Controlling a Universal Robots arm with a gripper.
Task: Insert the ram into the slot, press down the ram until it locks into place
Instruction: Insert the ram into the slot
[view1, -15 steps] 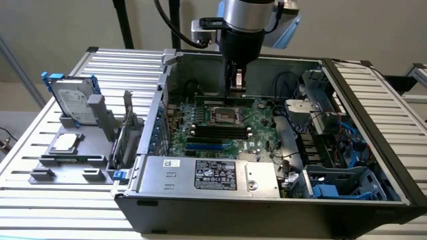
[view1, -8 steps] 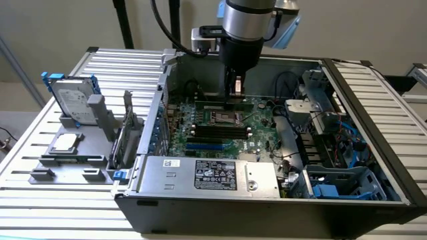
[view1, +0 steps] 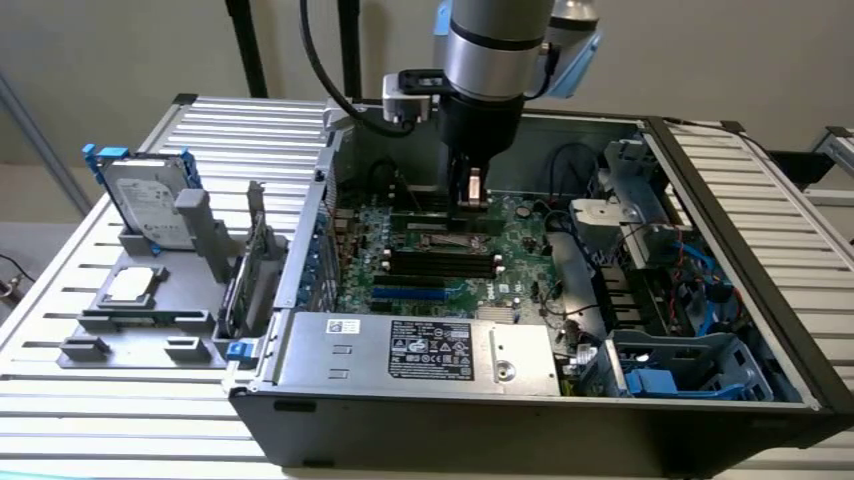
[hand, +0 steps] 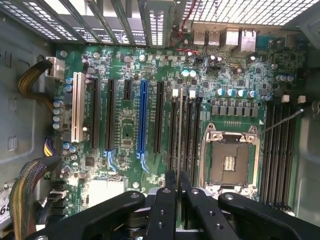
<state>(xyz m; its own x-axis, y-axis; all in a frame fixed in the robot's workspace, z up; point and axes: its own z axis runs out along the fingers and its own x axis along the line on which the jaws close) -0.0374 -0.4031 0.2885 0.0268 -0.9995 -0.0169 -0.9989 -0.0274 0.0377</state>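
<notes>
In the wrist view the ram (hand: 179, 135) shows edge-on as a thin pale line. It runs along one black slot (hand: 173, 135) in a bank of parallel sockets with white end clips, but it is held in my fingertips, above the slots. My gripper (hand: 178, 176) is closed on that line. Its black fingertips (hand: 171, 181) are drawn together with only a sliver between them. In the exterior view the gripper (view1: 470, 205) hovers some way above the motherboard (view1: 527, 235), over the slot bank (view1: 441, 262), and the long green ram sticks out of it on both sides.
The square metal processor socket (hand: 230, 156) lies beside the slots, with a second slot bank (hand: 277, 155) beyond it. A blue slot (hand: 143, 120) and black card slots sit on the other side. The case walls, the power supply (view1: 414, 350) and cable bundles (hand: 30, 185) hem in the board. A grey fixture with a hard drive (view1: 144, 205) stands outside.
</notes>
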